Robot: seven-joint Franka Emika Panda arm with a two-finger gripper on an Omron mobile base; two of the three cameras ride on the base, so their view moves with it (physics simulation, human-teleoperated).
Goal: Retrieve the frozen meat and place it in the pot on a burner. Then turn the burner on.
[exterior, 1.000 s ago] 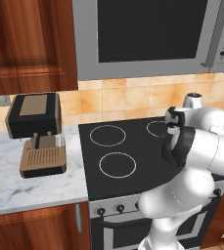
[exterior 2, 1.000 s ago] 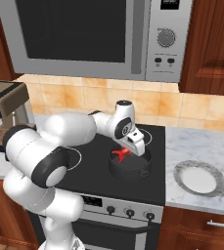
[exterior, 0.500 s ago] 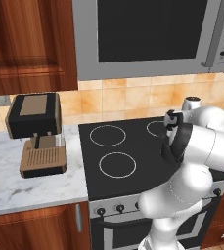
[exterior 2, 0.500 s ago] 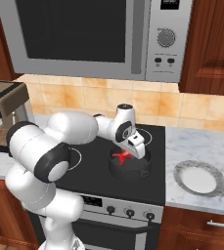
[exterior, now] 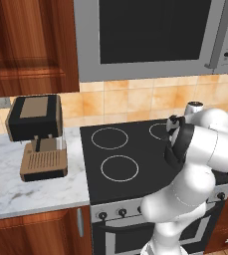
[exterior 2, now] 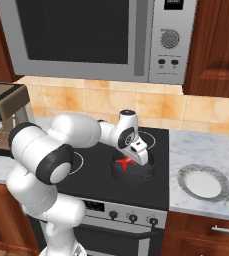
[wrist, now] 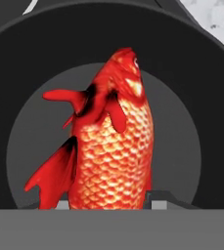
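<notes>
One red, scaled fish serves as the frozen meat [wrist: 111, 146], and it is seen clamped across its thick mid-body between the two fingertips [wrist: 160, 199] of the gripper [exterior 2: 129, 161], its head pointing away from the hand. Directly beneath and beyond the gripper lies the pot [wrist: 20, 73], whose dark floor and ring-shaped wall surround the fish on all sides; the fish is judged to hang inside the mouth, though contact with the floor cannot be told. From the right base view the pot [exterior 2: 143, 172] is seen on the stove [exterior 2: 93, 172] burner just under the hand, with a pale grey dish [exterior 2: 204, 183] well off to one side on the counter.

As frozen flesh, the fish is judged stiff, fairly light and probably slick on its scales, so a hold across the thicker body is surer than the narrow tail.

Compared with half a second ago, the gripper has been lowered slightly toward the pot, and the red fish sits deeper in its mouth.
</notes>
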